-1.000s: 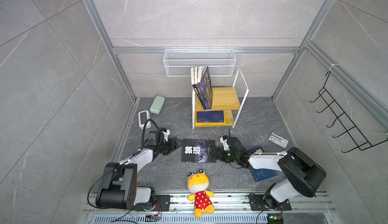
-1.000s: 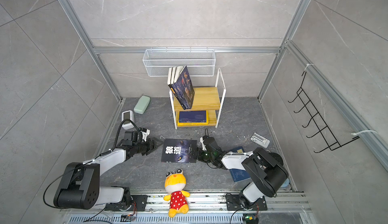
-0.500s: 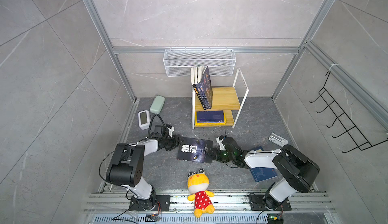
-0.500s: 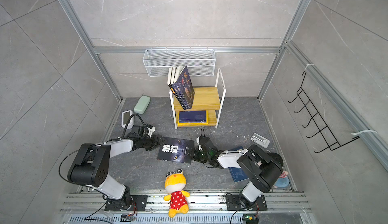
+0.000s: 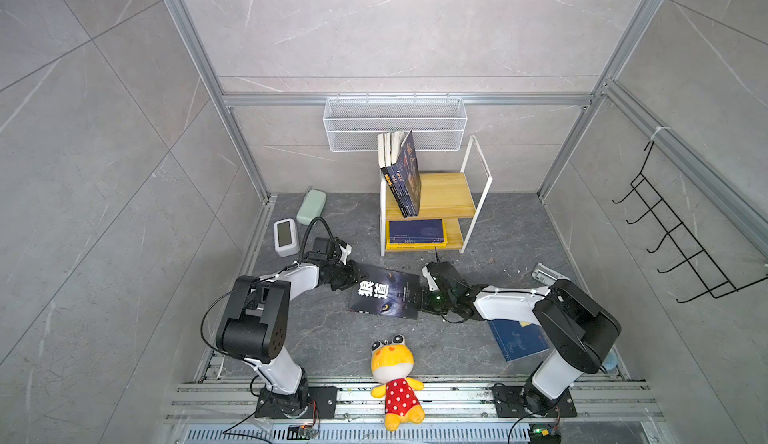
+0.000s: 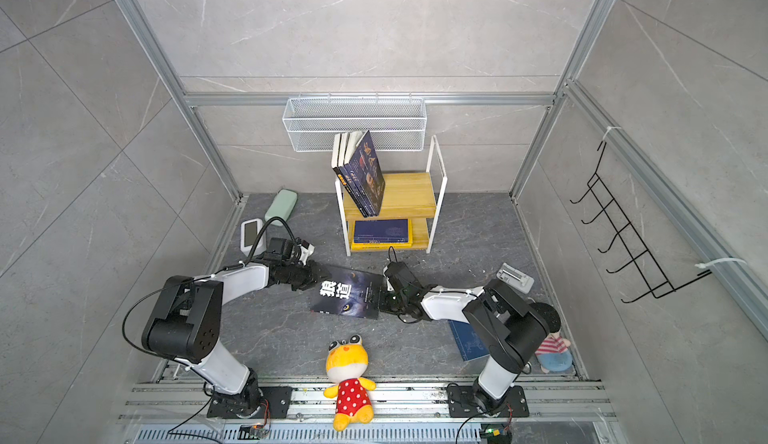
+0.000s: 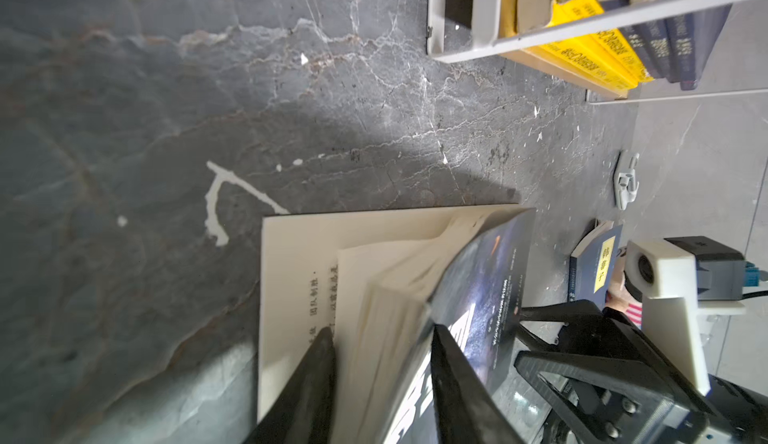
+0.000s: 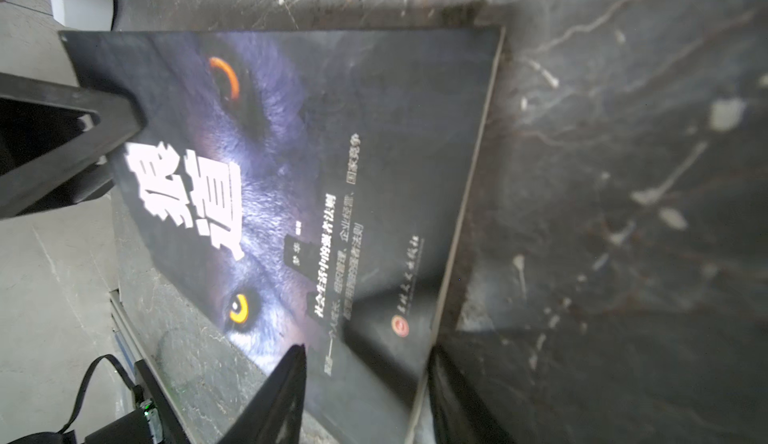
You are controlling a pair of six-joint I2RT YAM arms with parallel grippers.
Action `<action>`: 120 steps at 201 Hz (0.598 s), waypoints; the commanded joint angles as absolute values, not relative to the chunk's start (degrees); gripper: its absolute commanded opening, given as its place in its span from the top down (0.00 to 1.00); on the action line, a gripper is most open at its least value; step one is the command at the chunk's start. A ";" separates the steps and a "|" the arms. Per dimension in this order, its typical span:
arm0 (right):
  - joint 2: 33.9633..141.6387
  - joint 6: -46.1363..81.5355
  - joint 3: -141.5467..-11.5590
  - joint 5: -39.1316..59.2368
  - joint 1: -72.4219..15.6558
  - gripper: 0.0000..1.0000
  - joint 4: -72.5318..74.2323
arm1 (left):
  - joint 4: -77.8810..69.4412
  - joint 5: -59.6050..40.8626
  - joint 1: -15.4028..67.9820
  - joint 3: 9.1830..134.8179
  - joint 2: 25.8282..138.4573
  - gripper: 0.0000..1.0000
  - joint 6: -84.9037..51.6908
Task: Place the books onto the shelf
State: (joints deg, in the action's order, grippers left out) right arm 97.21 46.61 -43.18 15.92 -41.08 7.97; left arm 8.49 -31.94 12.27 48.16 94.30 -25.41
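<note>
A dark wolf-eyes book [image 5: 384, 294] [image 6: 347, 292] lies on the grey floor between both arms. My left gripper [image 5: 353, 279] [image 7: 382, 333] is closing on its left corner: one finger lies on an inner page, the other on the front cover [image 7: 478, 296], which is lifted. My right gripper [image 5: 422, 298] [image 8: 368, 348] stands open at the book's right edge, one finger over the cover [image 8: 291, 171], the other on the floor beside it. The shelf [image 5: 440, 196] holds leaning books [image 5: 405, 175] above and flat books [image 5: 415, 232] below. A blue book [image 5: 517, 338] lies under the right arm.
A yellow plush toy [image 5: 392, 373] sits at the front edge. A white clock [image 5: 286, 236] and a green case [image 5: 311, 207] lie at the left wall. A wire basket [image 5: 395, 123] hangs behind the shelf. A grey clip [image 5: 546, 273] lies at the right, below black wall hooks [image 5: 681, 238].
My left gripper has reached right to the wolf book's corner and is closing on its cover and pages. My right gripper has slid to the book's right edge, and the book has turned slightly.
</note>
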 commanded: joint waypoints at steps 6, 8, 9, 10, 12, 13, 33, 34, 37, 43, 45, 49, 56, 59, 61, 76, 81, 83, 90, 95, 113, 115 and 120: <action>102.30 43.86 -44.17 12.85 -40.93 0.49 -1.12 | 12.94 -34.23 13.70 49.65 90.95 0.74 -24.86; 102.22 43.86 -44.19 12.89 -40.90 0.49 -1.22 | 13.23 -34.11 13.71 49.79 90.79 0.75 -24.76; 102.13 43.81 -44.27 12.91 -40.94 0.49 -1.32 | 13.38 -34.06 13.71 49.85 90.66 0.76 -24.68; 102.08 43.79 -44.28 12.83 -40.95 0.49 -1.32 | 13.55 -33.99 13.71 49.93 90.55 0.76 -24.60; 101.99 43.78 -44.29 12.77 -40.96 0.49 -1.43 | 13.85 -34.01 13.69 50.06 90.31 0.77 -24.45; 101.88 43.77 -44.30 12.80 -40.96 0.49 -1.46 | 13.95 -33.95 13.70 50.12 90.24 0.77 -24.40; 100.18 43.20 -43.94 12.03 -40.82 0.48 -1.81 | 15.67 -33.70 13.67 50.37 87.93 0.86 -24.32; 100.14 43.13 -43.94 11.95 -40.82 0.48 -1.81 | 15.75 -33.68 13.69 50.36 87.82 0.86 -24.33; 99.85 42.93 -44.01 11.57 -40.79 0.48 -2.05 | 15.92 -33.65 13.65 50.28 87.50 0.88 -24.45; 99.37 42.45 -44.27 10.86 -40.77 0.47 -3.08 | 16.07 -33.60 13.71 50.12 86.96 0.91 -24.87; 99.09 42.34 -44.33 10.56 -40.76 0.46 -3.50 | 16.08 -33.58 13.64 50.06 86.76 0.92 -24.96; 98.52 42.16 -44.38 9.86 -40.74 0.45 -4.35 | 16.00 -33.62 13.58 49.94 86.47 0.94 -25.12; 97.39 41.94 -44.15 8.74 -40.85 0.44 -5.36 | 15.70 -33.52 13.60 49.63 85.86 0.98 -25.59; 96.56 41.97 -43.82 8.37 -40.88 0.43 -5.54 | 15.59 -33.49 13.58 49.53 85.57 1.00 -25.58; 96.06 41.98 -43.56 8.13 -40.87 0.43 -5.54 | 15.56 -33.44 13.59 49.50 85.47 1.00 -25.58; 92.46 41.58 -41.17 6.54 -41.03 0.40 -4.94 | 15.30 -33.48 13.56 49.42 85.08 1.00 -25.80; 91.11 41.13 -40.60 5.79 -41.09 0.39 -5.12 | 15.15 -33.53 13.59 49.44 85.01 1.00 -26.07; 90.74 40.87 -40.47 5.45 -41.06 0.38 -5.21 | 15.15 -33.54 13.55 49.47 84.93 1.00 -26.07; 89.04 39.94 -40.09 3.95 -41.44 0.37 -6.38 | 14.95 -33.75 13.60 49.56 84.88 1.00 -26.61; 87.78 39.31 -40.08 2.75 -41.87 0.36 -7.75 | 14.70 -33.91 13.56 49.57 84.77 1.00 -27.07; 82.18 37.01 -40.15 -5.41 -45.75 0.32 -12.81 | 14.52 -35.02 13.61 49.56 84.21 1.00 -28.98; 81.05 36.67 -40.05 -6.73 -46.31 0.32 -13.13 | 14.51 -35.23 13.62 49.50 84.16 1.00 -29.06; 79.35 36.18 -39.79 -8.94 -47.64 0.31 -13.54 | 14.50 -35.68 13.55 49.42 84.04 1.00 -29.72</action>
State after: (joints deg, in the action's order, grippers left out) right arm 86.96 40.42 -40.66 3.18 -42.74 -5.80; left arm 14.15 -32.01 13.41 48.73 86.59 -26.63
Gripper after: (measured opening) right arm 0.672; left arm 0.151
